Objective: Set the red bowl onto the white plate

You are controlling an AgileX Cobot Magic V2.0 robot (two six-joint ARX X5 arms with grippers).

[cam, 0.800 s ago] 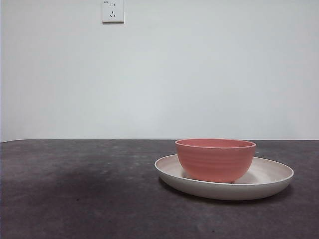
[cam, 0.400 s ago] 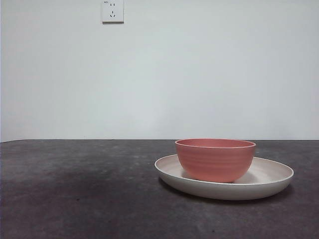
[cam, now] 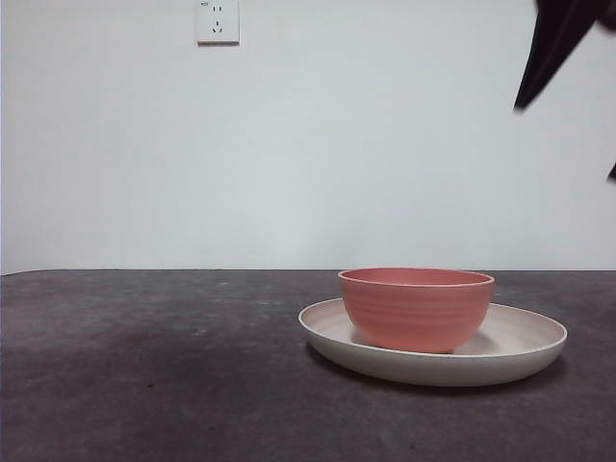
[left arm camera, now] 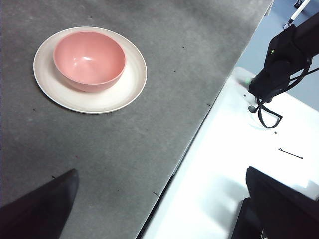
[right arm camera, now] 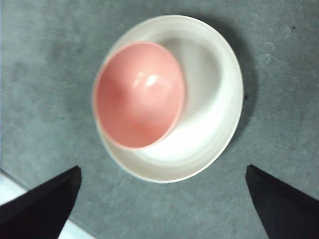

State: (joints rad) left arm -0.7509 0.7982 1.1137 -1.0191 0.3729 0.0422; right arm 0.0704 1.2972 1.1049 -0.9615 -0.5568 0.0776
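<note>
Front view shows red bowl point(cam: 416, 308) sitting upright on white plate point(cam: 525, 348), off-centre toward one side, so placing looks pretty much done. Not clearing away yet, though. Right gripper point(right arm camera: 162, 209) is coming down toward the bowl and plate, jaws spread wide, holding nothing. Left gripper point(left arm camera: 162, 209) parked off to the side near the table point(left arm camera: 164, 59) edge, jaws also spread and empty.

The matte coral-red round ridged bowl point(cam: 416, 308) sits upright and empty on the wide, shallow off-white round plate point(cam: 525, 348), off-centre, close to 1 side of the plate's raised rim.
</note>
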